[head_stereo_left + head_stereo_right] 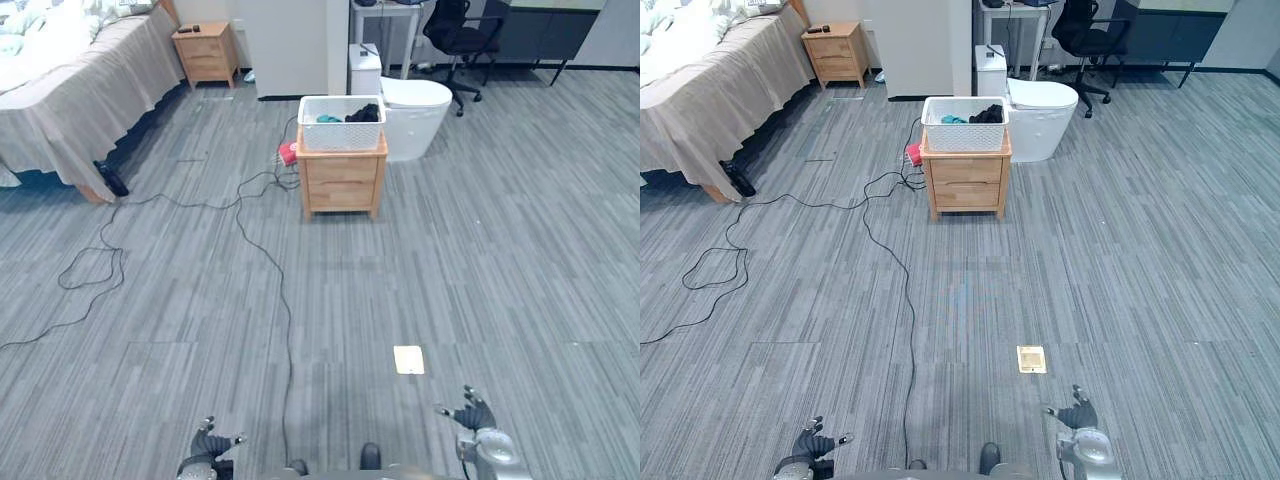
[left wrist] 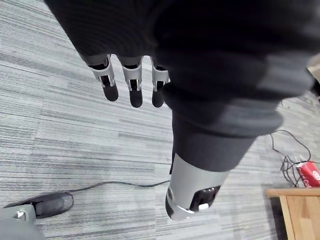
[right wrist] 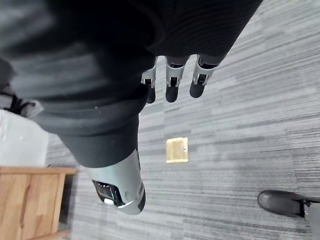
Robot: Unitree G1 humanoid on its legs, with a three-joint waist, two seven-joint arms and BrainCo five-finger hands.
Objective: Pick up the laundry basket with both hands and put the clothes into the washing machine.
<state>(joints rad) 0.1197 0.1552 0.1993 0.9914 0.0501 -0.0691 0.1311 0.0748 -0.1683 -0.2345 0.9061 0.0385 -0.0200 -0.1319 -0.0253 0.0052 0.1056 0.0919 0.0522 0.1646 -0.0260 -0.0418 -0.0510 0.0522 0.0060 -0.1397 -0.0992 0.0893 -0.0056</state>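
The robot stands well back from the work. The white laundry basket (image 1: 340,137) sits on a wooden nightstand (image 1: 342,182) at upper centre of the frame, with what I take to be a white toilet just behind it to the right.

Both hands hang low at the bottom edge, the left hand (image 1: 210,441) at lower left and the right hand (image 1: 473,414) at lower right. Each has its fingers loose and straight, holding nothing.

As I see it, the step in hand is the approach. It should walk straight up and square itself to the nightstand. Then it should bring a hand to each side of the basket at rim height, so the lift comes up level and nothing spills.

Counting up:
- one basket, with one teal garment (image 1: 328,119) and one dark heap (image 1: 364,113) inside; I can't tell how many pieces are in the heap
- two nightstands, the second (image 1: 205,52) at upper left beside the one bed (image 1: 70,95)
- one black office chair (image 1: 455,35) at upper right
- one pale floor plate (image 1: 408,359) lower down
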